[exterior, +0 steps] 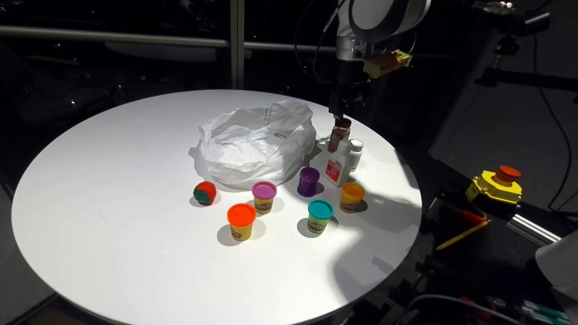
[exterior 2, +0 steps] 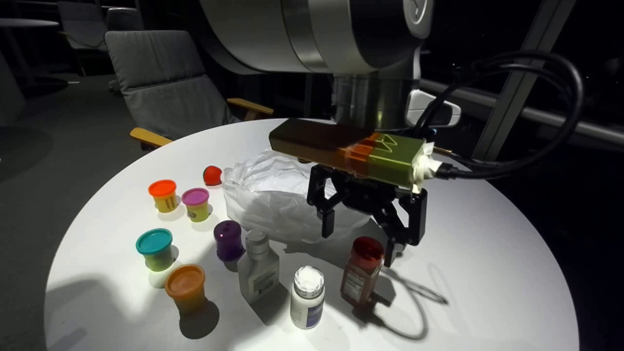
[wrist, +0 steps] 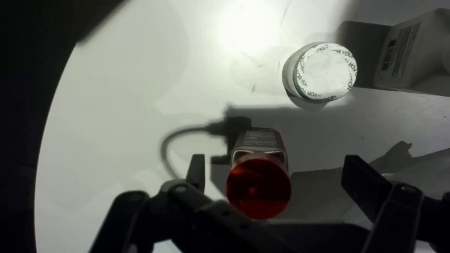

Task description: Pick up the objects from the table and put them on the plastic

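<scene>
Gripper (exterior 2: 359,241) at red-capped bottle (exterior 2: 358,282) near plastic bag (exterior: 253,174), jaws wide apart. Purple cup (exterior: 308,183) just beside bag, teal cup (exterior: 319,216) further off.

The tabletop (exterior: 113,203) is plain white, the bag (exterior: 257,174) is kinda translucent whitish. Red-orange cup (exterior: 241,221) and magenta cup (exterior: 264,197) both go yellow under the lid, teal cup (exterior: 319,216) goes yellow-green, then you've got an orange cup (exterior: 351,197) and a deep purple cup (exterior: 308,182). Strawberry (exterior: 205,193) is red with green leaves. Red-capped bottle (exterior 2: 360,278) is brownish red, white bottle (exterior: 341,160) has a red label, white jar (wrist: 327,72) has dark lettering ringing its top. Gripper (exterior 2: 358,247) is just black.
</scene>
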### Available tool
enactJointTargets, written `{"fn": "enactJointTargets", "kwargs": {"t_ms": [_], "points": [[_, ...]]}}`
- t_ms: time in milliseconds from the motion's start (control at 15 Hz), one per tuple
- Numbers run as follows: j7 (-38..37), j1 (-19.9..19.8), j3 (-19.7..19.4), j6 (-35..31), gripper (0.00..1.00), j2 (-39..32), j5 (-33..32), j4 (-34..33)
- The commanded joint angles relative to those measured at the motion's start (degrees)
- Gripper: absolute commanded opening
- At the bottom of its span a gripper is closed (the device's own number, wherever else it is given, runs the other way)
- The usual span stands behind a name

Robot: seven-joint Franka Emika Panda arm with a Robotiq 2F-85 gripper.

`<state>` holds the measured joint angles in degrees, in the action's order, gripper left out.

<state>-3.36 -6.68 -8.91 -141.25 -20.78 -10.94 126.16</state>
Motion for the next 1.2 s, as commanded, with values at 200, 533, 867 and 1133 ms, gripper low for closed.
{"fn": "enactJointTargets", "kwargs": {"t_ms": [200, 533, 867, 1133], "points": [[0.6, -0.3, -0.8, -2.3, 0.85, -4.0, 0.5, -3.7], [0.9, -0.4, -0.9, -2.1, 0.42, -4.1, 0.3, -3.1], [-0.8, 0.0, -1.8, 1.7, 0.26, 1.0, 0.3, -1.5], [-3.7, 1.7, -1.3, 7.3, 0.26, 9.6, 0.1, -1.1]]}}
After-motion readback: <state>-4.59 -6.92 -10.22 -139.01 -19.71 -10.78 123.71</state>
